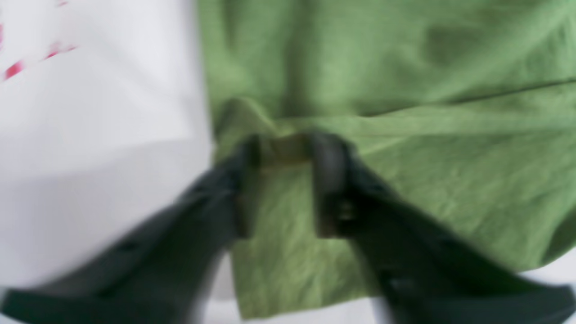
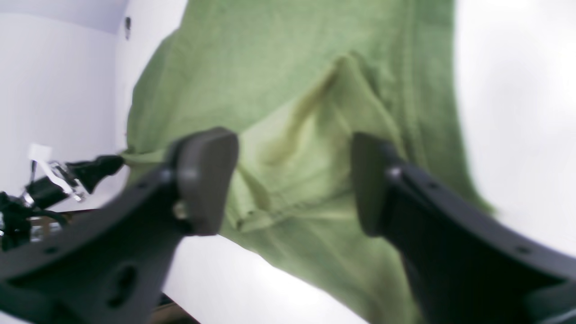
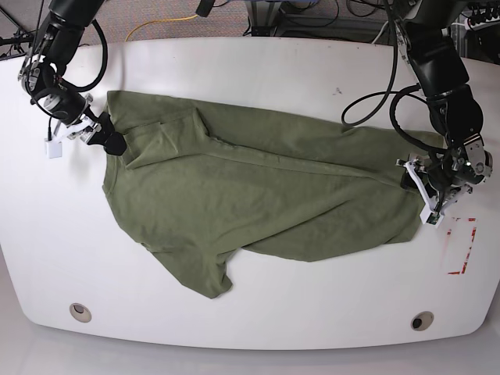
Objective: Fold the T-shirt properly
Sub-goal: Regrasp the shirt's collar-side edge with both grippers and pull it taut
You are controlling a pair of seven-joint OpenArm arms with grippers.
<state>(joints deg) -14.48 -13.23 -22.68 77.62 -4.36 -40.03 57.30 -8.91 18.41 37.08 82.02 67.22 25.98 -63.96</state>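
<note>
The olive-green T-shirt (image 3: 258,195) lies spread and wrinkled across the white table (image 3: 312,70), partly folded lengthwise, one sleeve pointing to the front. My left gripper (image 3: 412,181) is at its right edge. In the left wrist view the left gripper (image 1: 283,153) has its jaws apart, and a raised fold of the T-shirt (image 1: 405,67) sits between the tips. My right gripper (image 3: 113,143) is at the shirt's far left corner. In the right wrist view the right gripper (image 2: 292,180) stands wide open over the T-shirt (image 2: 270,67), holding nothing.
Red tape marks (image 3: 461,250) lie on the table just right of the shirt, near the left gripper. Two round holes (image 3: 79,311) (image 3: 423,321) sit near the front edge. Cables (image 3: 164,23) run behind the table's far edge.
</note>
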